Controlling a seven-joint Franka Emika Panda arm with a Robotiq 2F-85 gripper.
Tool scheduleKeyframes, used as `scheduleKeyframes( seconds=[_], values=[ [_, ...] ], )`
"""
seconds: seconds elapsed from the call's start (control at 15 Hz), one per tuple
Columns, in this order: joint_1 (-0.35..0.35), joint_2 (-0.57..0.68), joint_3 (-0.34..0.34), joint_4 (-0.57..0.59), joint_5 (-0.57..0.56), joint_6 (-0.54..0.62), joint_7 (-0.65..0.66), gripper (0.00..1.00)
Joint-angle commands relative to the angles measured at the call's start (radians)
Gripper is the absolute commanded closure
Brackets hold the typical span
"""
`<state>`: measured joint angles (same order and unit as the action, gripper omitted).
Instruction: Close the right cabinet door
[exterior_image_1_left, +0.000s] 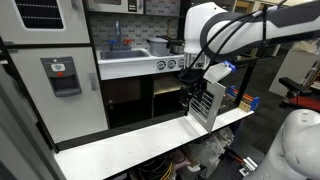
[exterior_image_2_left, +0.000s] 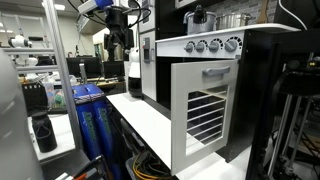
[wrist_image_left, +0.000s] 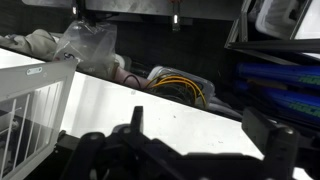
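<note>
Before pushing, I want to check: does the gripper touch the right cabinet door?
Apart. In an exterior view the gripper hangs clear of the right cabinet door, with background showing between them.

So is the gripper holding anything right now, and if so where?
Nothing held. In the wrist view the gripper is open, with nothing between its fingers; the right cabinet door sits off to one side, open.
</note>
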<state>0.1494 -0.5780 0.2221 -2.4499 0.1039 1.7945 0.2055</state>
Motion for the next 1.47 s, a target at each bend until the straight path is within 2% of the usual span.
scheduleKeyframes(
  seconds=[0.0, 1.13, 1.4],
  values=[
    [0.004, 0.001, -0.003, 0.002, -0.002, -0.002, 0.002, 0.00],
    [0.004, 0.001, -0.003, 0.002, -0.002, -0.002, 0.002, 0.00],
    [0.000, -0.027, -0.011, 0.055, -0.055, -0.066, -0.037, 0.00]
  ],
)
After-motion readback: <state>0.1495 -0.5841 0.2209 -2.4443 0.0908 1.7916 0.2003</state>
